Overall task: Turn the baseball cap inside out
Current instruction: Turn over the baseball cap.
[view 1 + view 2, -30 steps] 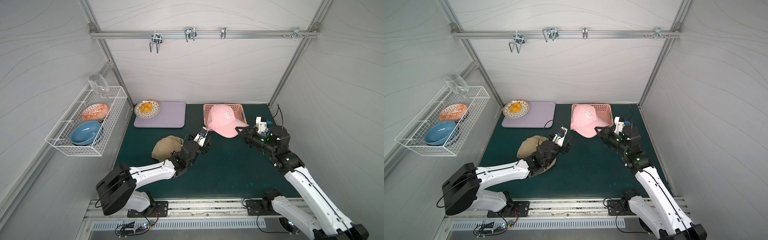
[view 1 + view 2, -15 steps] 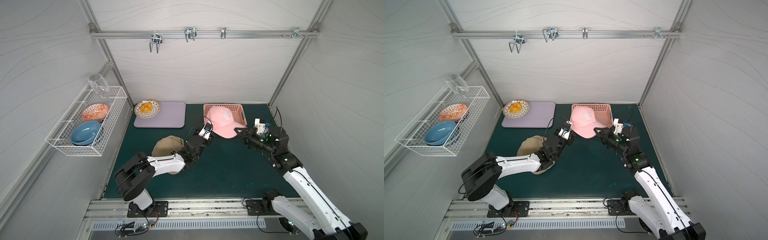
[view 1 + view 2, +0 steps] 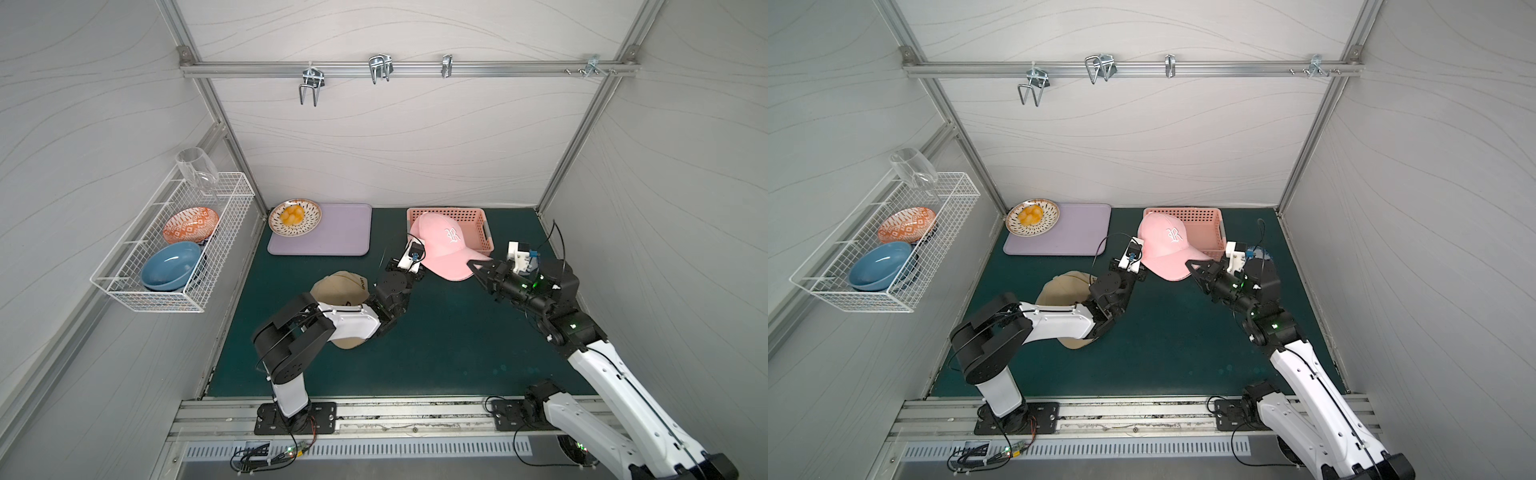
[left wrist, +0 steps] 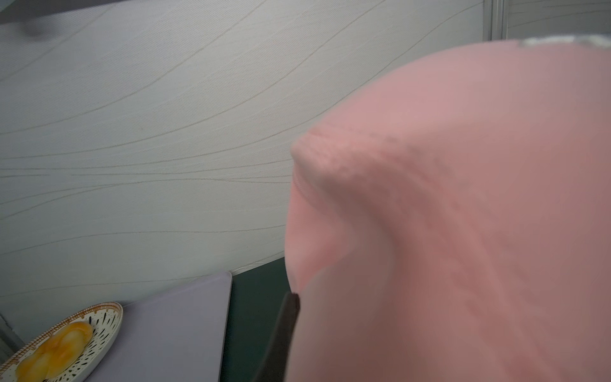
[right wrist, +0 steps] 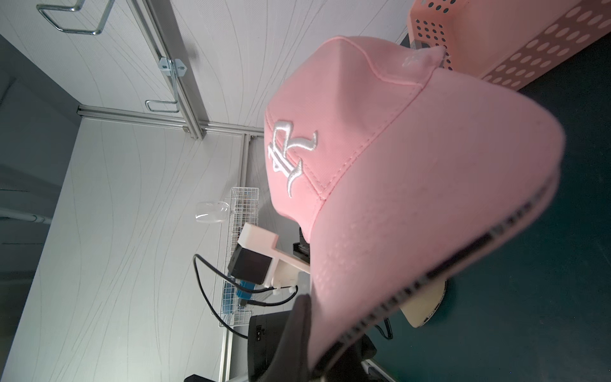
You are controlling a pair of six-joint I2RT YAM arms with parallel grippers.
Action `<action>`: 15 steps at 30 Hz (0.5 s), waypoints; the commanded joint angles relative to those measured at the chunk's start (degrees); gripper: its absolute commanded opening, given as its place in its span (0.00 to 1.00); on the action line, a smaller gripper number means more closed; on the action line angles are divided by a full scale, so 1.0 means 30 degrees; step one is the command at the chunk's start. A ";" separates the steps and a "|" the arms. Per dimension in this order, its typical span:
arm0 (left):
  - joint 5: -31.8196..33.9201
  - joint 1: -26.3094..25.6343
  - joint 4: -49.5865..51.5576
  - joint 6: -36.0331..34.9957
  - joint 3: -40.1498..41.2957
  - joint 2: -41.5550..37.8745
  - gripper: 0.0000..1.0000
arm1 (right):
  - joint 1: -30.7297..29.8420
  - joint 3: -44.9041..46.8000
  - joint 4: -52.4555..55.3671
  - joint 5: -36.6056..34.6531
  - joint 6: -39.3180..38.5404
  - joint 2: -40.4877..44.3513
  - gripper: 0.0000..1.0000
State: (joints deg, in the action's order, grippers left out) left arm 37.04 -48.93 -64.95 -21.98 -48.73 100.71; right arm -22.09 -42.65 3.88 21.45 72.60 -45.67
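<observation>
The pink baseball cap with a white embroidered logo hangs over the front of the pink basket, crown up. My right gripper is shut on the tip of its brim; the right wrist view shows the brim running between the dark fingers. My left gripper is shut on the cap's lower side edge, opposite the right one. In the left wrist view pink fabric fills most of the picture beside one dark finger; the other finger is hidden behind it.
A tan cap lies under my left arm. The pink perforated basket stands at the back. A purple board with a plate of yellow food is back left. A wire rack with bowls hangs on the left wall.
My left gripper has reached forward to the pink cap's edge and closed on it. The right gripper has kept its hold on the brim and barely moved.
</observation>
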 commanded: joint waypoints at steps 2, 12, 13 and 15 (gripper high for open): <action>0.4298 0.0735 -0.1390 -0.0116 -0.1109 -0.0158 0.00 | 0.0038 0.0143 0.1859 -0.0781 -0.0693 0.0597 0.00; -0.0302 0.0551 0.2647 0.1837 0.0729 -0.3287 0.77 | 0.0279 -0.0192 0.0610 0.0810 -0.2698 -0.0559 0.00; -0.1238 0.0540 0.3673 0.2480 0.1087 -0.4237 0.80 | 0.0383 -0.0291 0.0391 0.0938 -0.2981 -0.0768 0.00; -0.3556 0.0593 0.6958 0.3753 0.1934 -0.6242 0.82 | 0.0763 -0.0291 -0.0320 0.1464 -0.3329 -0.1172 0.00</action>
State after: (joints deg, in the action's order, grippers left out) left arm 35.18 -46.92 -50.26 -17.21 -44.05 89.62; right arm -20.84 -42.70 3.70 23.53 67.33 -47.79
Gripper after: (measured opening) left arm 0.817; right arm 0.094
